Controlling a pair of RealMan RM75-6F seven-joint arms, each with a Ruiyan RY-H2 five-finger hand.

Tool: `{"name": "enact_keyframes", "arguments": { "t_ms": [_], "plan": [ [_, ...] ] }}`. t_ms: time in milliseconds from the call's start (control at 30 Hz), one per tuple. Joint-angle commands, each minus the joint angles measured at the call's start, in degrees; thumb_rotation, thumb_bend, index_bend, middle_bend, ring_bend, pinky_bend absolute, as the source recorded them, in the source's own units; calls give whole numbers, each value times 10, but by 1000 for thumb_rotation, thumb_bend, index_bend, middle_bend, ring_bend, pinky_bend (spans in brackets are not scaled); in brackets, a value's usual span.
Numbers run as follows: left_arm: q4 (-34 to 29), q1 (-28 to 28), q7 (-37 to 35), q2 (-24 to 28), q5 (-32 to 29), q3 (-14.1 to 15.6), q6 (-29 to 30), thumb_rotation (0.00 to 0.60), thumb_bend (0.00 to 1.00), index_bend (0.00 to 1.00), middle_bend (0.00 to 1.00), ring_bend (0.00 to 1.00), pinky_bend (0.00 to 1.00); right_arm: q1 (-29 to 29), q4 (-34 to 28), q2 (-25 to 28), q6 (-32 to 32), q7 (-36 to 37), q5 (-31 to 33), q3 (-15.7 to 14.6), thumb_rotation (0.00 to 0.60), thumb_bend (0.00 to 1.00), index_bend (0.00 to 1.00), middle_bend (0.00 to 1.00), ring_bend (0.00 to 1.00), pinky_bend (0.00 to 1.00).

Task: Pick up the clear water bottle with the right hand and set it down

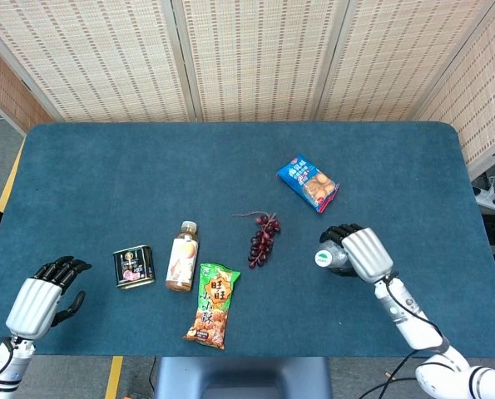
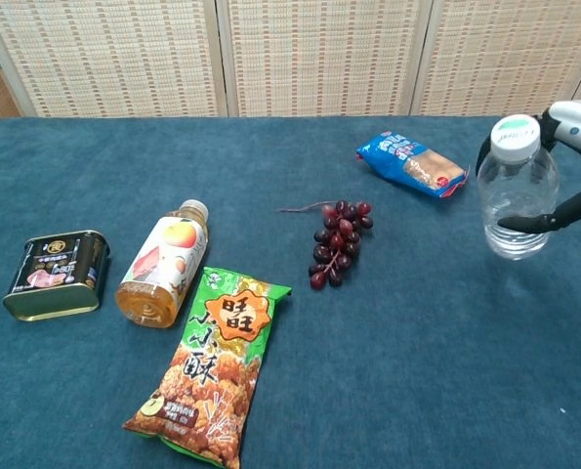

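Observation:
The clear water bottle with a white cap is held tipped towards me at the right of the blue table, its base on or just above the cloth; I cannot tell which. My right hand grips it from the right side, its fingers wrapped round the body. In the head view the hand covers most of the bottle. My left hand hovers at the table's near left edge, fingers apart, holding nothing.
A bunch of dark grapes lies left of the bottle. A blue snack packet lies behind it. Further left are a green snack bag, a lying juice bottle and a tin can.

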Motion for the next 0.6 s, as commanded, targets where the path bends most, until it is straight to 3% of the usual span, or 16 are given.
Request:
{"name": "enact_keyframes", "arguments": {
  "t_ms": [33, 233, 400, 600],
  "plan": [
    [0, 0, 0, 0, 0, 0, 0, 600, 400, 264, 273, 200, 341, 39, -38, 64, -23, 564, -54, -58, 600, 458, 822, 737, 590, 486],
    [-1, -1, 3, 0, 1, 2, 0, 600, 400, 263, 273, 199, 341, 19, -11, 40, -15, 449, -1, -36, 600, 465, 822, 747, 597, 493],
    [-1, -1, 5, 0, 1, 3, -2, 600, 398, 263, 273, 199, 341, 5, 11, 13, -5, 369, 34, -18, 600, 555, 822, 752, 600, 494],
    [-1, -2, 6, -1, 1, 3, -2, 600, 399, 263, 273, 199, 341, 0, 54, -28, -12, 277, 78, 4, 600, 598, 822, 756, 602, 494]
  ]
}}
